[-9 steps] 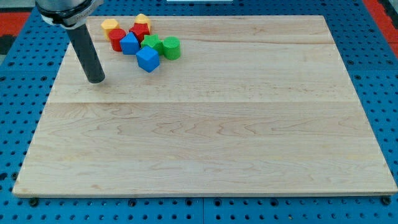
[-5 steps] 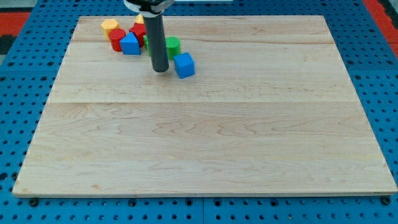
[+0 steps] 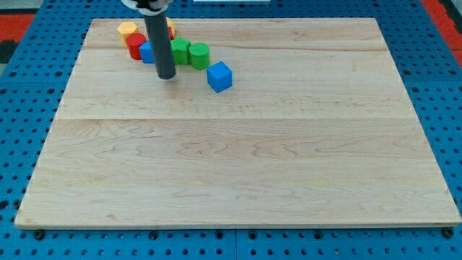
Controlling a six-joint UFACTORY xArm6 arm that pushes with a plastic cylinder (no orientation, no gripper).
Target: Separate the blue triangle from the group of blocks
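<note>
My tip [image 3: 166, 74] rests on the board just below the cluster of blocks at the view's top left. The rod hides the right part of the blue triangle [image 3: 146, 52], which sits beside a red block [image 3: 135, 45]. A yellow block [image 3: 128, 29] lies at the cluster's upper left, and another yellow block [image 3: 170, 29] peeks out behind the rod. A green block [image 3: 180, 51] and a green cylinder [image 3: 198, 55] sit to the right of the rod. A blue cube [image 3: 219, 76] stands apart, lower right of the cluster.
The wooden board [image 3: 238, 159] lies on a blue pegboard table [image 3: 22, 87].
My tip swept right from the board's left side and pushed the blue cube out to the right. It has since moved back left, below the blue triangle.
</note>
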